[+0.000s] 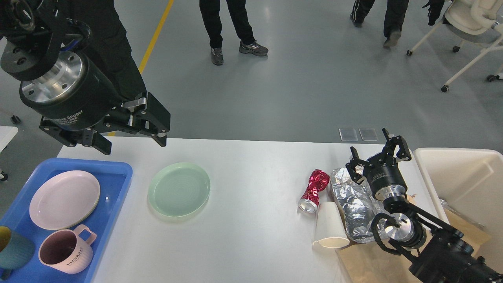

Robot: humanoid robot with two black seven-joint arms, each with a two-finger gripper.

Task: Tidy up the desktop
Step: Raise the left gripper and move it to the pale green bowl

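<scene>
Green plate (179, 190) lies mid-left on the bench (251, 236); crushed can (313, 190), paper cup (329, 226) and foil (353, 200) sit right. Left gripper (129, 135) and right gripper (377, 157) hover, jaws apart, empty. Sorting looks underway; next, probably lower over one item

- We count two plates: a pink one (65, 199) and a green one (179, 190).
- We see two mugs: pink (67, 252), teal (13, 248).
- One tray (114, 173).
- One crushed can (314, 191).
- One paper cup (329, 226).
- One foil sheet (355, 204).
- One bin (463, 173).
</scene>
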